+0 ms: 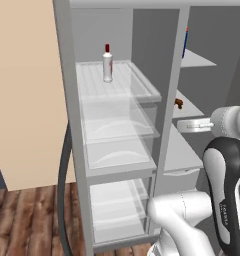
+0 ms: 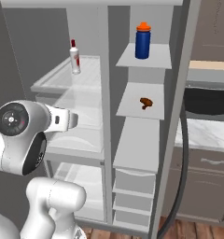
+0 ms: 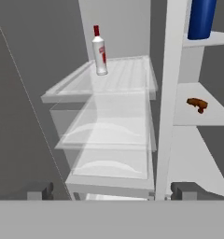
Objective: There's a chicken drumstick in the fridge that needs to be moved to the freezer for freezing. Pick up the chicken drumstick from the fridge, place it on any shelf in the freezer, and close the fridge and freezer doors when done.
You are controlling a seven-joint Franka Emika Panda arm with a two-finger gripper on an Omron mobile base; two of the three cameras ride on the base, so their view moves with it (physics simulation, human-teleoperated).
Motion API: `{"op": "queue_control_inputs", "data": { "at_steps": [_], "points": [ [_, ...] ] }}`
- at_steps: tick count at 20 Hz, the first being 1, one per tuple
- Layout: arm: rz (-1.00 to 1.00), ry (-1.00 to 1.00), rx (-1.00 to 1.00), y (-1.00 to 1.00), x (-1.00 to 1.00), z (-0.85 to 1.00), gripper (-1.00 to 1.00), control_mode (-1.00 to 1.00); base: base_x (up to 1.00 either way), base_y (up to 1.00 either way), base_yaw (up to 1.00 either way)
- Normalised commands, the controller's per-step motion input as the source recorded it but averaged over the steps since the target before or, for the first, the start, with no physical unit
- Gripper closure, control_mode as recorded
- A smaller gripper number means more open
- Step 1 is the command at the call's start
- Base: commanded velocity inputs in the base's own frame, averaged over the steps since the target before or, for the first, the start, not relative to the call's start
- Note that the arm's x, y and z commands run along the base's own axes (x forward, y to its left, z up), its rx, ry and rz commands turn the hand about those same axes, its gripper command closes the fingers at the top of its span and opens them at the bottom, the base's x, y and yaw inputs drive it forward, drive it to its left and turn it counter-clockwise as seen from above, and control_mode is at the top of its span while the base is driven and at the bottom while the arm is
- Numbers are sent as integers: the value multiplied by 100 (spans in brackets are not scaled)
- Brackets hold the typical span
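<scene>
- Nearest you, the gripper (image 3: 111,190) hangs released with its jaws wide and nothing between them, out in front of the open unit at the upright that divides the two halves.
- Judging by how things lie, the carrying part is still to be done: the chicken drumstick (image 2: 146,102) rests on a pale opaque shelf (image 2: 153,109) in the fridge (image 2: 137,154), the narrow right half, well apart from the gripper.
- What is left for you, as far as can be judged, is picking up the drumstick, placing it in the freezer, then the closing: both halves stand open to the cameras (the doors themselves I cannot make out clearly, so plan on looking for them to either side).
- In the freezer (image 1: 117,135), the wide left half, the clear drawers look bare and the glass shelf carries a white red-capped bottle (image 1: 107,63) standing upright toward the back.
- Farther up in the fridge, a blue bottle with an orange cap (image 2: 143,40) stands on the shelf above the drumstick.
- Around the unit: wooden floor (image 1: 22,220) below, a beige wall (image 1: 22,90) on the left, and a marbled table (image 2: 209,133) over dark cabinets on the right.
</scene>
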Motion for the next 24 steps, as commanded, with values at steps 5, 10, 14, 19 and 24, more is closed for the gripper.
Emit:
{"op": "queue_control_inputs", "data": {
  "at_steps": [5,10,14,19,24],
  "points": [
    [0,0,0,0,0,0,-100,100,-1,-13,0],
    [0,0,0,0,0,0,-100,100,0,-30,0],
    [0,0,0,0,0,0,-100,100,1,-35,0],
    [0,0,0,0,0,0,-100,100,-15,-14,2],
    [0,0,0,0,0,0,-100,100,-66,-1,2]
  ]
}}
